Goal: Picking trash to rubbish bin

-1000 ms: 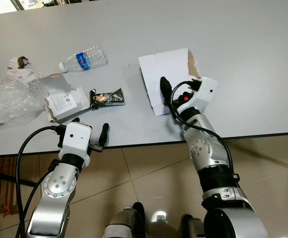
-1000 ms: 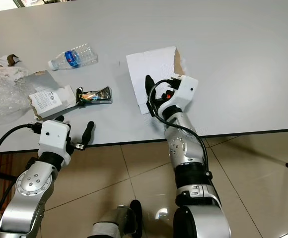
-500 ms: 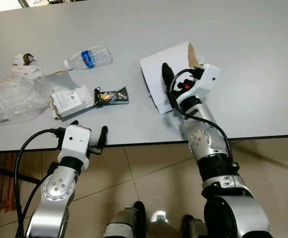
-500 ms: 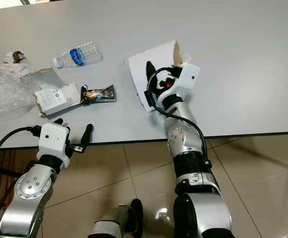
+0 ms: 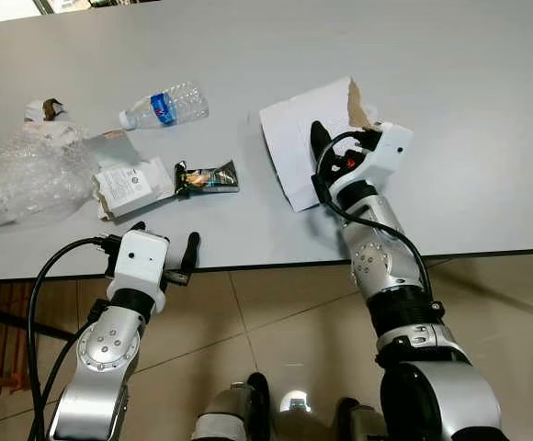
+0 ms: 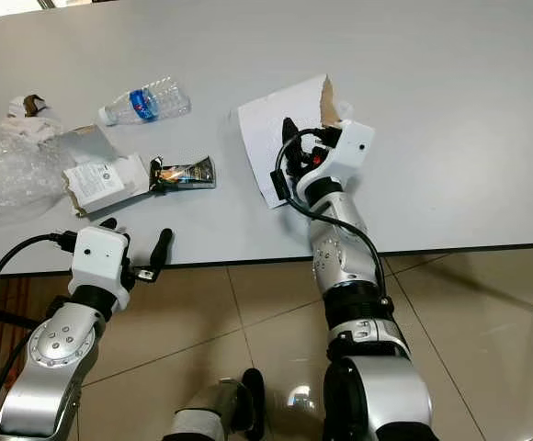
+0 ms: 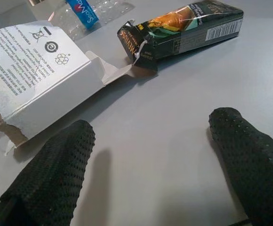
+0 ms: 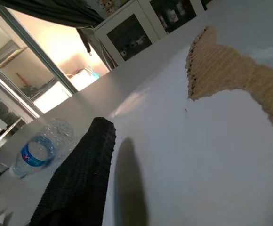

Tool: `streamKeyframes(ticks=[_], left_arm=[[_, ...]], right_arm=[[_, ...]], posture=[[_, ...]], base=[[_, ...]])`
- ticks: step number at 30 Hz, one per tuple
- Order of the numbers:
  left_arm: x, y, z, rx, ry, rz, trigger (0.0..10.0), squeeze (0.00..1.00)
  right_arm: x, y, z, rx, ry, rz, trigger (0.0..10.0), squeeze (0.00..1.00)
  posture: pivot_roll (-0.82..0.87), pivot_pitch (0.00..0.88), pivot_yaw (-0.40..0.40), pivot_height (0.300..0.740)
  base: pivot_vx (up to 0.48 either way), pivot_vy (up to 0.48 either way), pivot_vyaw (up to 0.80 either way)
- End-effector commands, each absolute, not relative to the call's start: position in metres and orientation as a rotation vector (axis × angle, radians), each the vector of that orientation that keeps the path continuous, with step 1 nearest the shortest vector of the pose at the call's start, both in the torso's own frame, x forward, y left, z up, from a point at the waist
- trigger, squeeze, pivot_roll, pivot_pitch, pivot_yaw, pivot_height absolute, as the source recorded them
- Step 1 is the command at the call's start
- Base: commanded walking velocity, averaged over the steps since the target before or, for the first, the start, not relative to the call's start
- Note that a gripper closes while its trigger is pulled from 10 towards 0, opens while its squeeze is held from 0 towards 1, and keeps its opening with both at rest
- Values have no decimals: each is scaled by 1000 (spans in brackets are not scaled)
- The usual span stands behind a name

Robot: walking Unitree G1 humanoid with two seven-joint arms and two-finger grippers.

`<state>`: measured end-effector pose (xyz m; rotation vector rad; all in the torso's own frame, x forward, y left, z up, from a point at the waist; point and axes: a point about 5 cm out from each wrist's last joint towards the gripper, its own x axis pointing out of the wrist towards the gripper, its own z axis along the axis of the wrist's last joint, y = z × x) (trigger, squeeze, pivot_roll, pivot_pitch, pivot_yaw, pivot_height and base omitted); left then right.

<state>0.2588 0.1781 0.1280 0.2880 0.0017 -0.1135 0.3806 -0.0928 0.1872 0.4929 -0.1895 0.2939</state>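
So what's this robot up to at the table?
It is clearing trash off a grey table. Its right hand hovers over a torn white cardboard sheet, one black finger held above it. Its left hand hovers open at the table's near edge, facing a dark snack wrapper and a small white box. A plastic bottle and bubble wrap lie farther off.

Tabletop (image 5: 450,55) layout. Torn cardboard sheet (image 5: 299,138) lies right of centre, with the right end effector (image 5: 326,147) above it. Left of it lies a snack wrapper (image 5: 207,177); a small carton (image 5: 129,187) just beside that; a bottle (image 5: 165,106) farther back; bubble wrap (image 5: 23,175) at far left. The left end effector (image 5: 165,246) sits at the near edge.
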Motion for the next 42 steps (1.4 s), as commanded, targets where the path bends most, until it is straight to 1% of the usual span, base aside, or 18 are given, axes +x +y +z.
streamKeyframes(ticks=[1, 19, 25, 30, 38, 42], left_arm=[[257, 182, 128, 300, 8, -101, 10000, 0], [261, 181, 129, 302, -1, -103, 10000, 0], [266, 178, 129, 295, -12, -97, 10000, 0], [269, 176, 129, 286, -21, -92, 10000, 0], [274, 172, 130, 269, -37, -92, 10000, 0], [277, 165, 135, 213, -51, -160, 10000, 0]], right_arm=[[381, -89, 191, 497, -203, 299, 0, 0], [383, -92, 191, 481, -216, 285, 0, 0], [388, -97, 205, 441, -259, 295, 0, 0], [390, -98, 217, 378, -299, 311, 0, 0], [391, -100, 228, 330, -340, 308, 0, 0], [389, -105, 228, 289, -353, 299, 0, 0]], posture=[[225, 265, 123, 740], [222, 253, 127, 740], [211, 229, 114, 740], [203, 215, 106, 740], [183, 202, 96, 740], [167, 196, 92, 740]], base=[[0, 0, 0], [0, 0, 0], [0, 0, 0], [0, 0, 0], [0, 0, 0], [0, 0, 0]])
